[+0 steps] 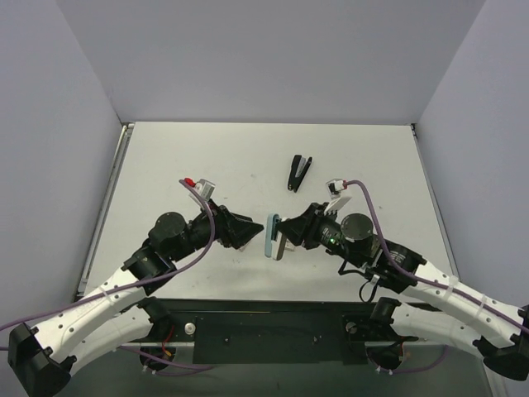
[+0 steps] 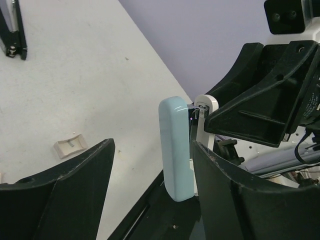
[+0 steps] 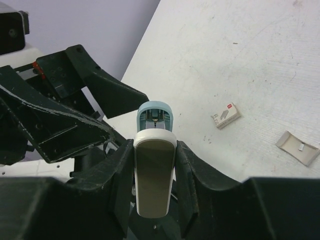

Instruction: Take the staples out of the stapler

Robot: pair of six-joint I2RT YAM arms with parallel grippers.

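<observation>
1. Plainly, the stapler (image 1: 299,172) is the light-blue and white one, held up in the right gripper. The two arms of the black one on the table look parted in a narrow V.
2. Nearer in, the right gripper (image 1: 282,235) pinches the light-blue and white stapler by its sides and holds it between the two arms. The left gripper (image 1: 248,231) stands open just short of that stapler and grips nothing; one finger is just beside it, the other well apart.
3. As a judgement on handling, the stapler is stiff, plastic over metal, and light enough for one arm. It is slim and smooth, so it could slip or twist. Being hinged, it may swing wider if lifted by one arm only. Take it across the long sides of the lower arm, near the middle, leaving the upper arm free for the other gripper.
4. Only the top camera shows the black stapler whole. The left wrist view catches only part of the black stapler (image 2: 12,27) in its corner. The right wrist view misses it, but shows a small white box (image 3: 225,115) and a beige scrap (image 3: 297,147) lying on the table.
</observation>
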